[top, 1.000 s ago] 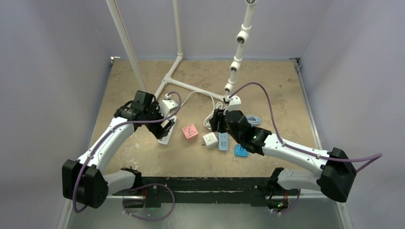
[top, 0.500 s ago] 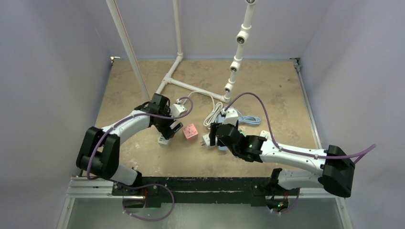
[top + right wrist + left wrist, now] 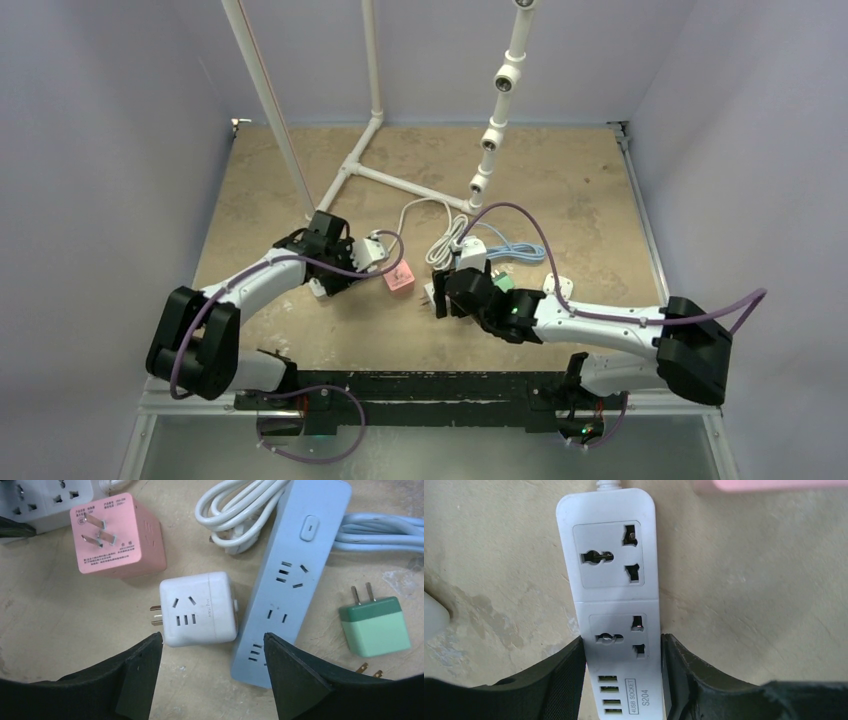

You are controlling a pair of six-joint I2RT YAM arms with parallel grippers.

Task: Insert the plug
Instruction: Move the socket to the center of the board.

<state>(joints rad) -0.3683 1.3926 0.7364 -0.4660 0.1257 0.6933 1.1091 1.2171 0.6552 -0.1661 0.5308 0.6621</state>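
Left gripper (image 3: 621, 680) clamps the white power strip (image 3: 616, 580) at its USB end, one finger against each long side. This pins the strip flat on the table (image 3: 560, 190) with both universal sockets facing up and uncovered. Right gripper (image 3: 211, 645) is spread wide and holds nothing. It hovers over the white cube adapter (image 3: 197, 609), which appears to be the plug to insert.

The blue power strip (image 3: 295, 580) lies just beside the cube on one flank. The pink cube adapter (image 3: 117, 535) lies near it on the other, prongs up. A green adapter (image 3: 375, 625) sits beyond the blue strip.

The cube rests on its side, with its prongs (image 3: 156, 615) horizontal and pointing away from the blue strip.

Procedure, as judged from this layout:
1. Centre the open fingers on the cube's two plain faces, clear of the prongs.
2. Lower the gripper without nudging the blue strip, since the gap on that side is narrow.
3. Close firmly so the cube cannot twist during the carry.
4. Turn the prongs downward and match their pattern to a socket before pressing.
5. Keep the left clamp steady as the counterforce.
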